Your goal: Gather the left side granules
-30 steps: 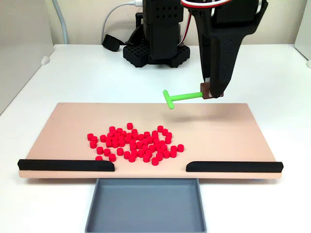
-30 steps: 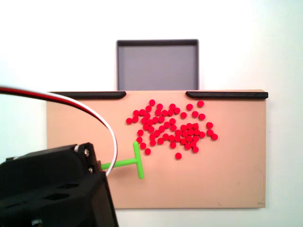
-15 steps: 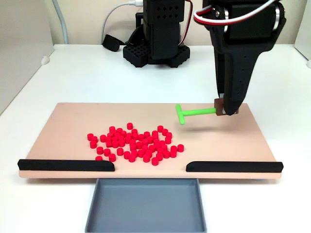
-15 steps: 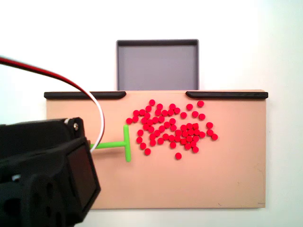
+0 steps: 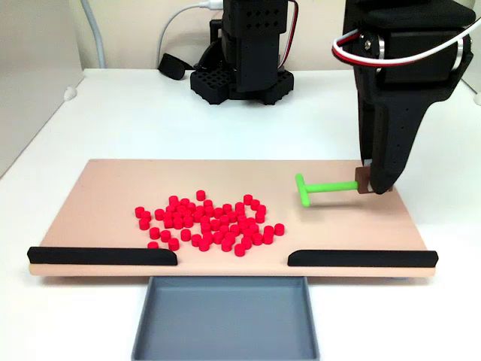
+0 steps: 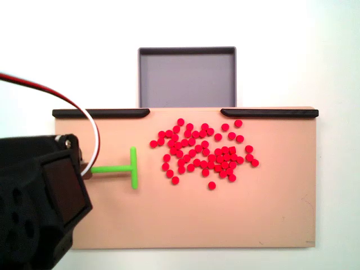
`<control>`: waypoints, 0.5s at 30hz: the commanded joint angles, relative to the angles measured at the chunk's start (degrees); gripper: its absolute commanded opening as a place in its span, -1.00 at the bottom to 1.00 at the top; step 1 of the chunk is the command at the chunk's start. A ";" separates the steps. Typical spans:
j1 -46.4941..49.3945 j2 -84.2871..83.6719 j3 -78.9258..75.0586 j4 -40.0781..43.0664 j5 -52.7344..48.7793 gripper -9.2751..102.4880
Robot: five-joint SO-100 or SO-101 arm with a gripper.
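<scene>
grey tray (image 5: 225,316): sits off the board's near edge in a fixed view, under the gap between the two black rails (image 5: 103,256); nothing lies in it.
board (image 5: 113,188): tan, flat on the white worktop (image 5: 113,113), its long sides running left to right.
granules (image 5: 207,222): one loose red cluster on the board, left of centre in that view, mostly behind the gap, with its left part behind the left rail.
green T-shaped tool (image 5: 319,188): stem level and parallel to the board's long edges, crossbar toward the granules, apart from them.
gripper (image 5: 366,183): closed on the stem's outer end, near the board's right edge.
key relation: the granules lie straight off the crossbar's face, leftward along the stem's axis; in another fixed view (image 6: 205,152) this is mirrored, the granules lying right of the tool (image 6: 121,169).
judgement: a sweep along that axis would likely meet the cluster's near side first.
</scene>
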 commanded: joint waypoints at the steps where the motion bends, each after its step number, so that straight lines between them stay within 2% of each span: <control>1: -0.18 -0.53 -4.31 0.09 0.35 -0.84; 15: 0.70 -6.42 -9.84 0.00 0.44 -0.84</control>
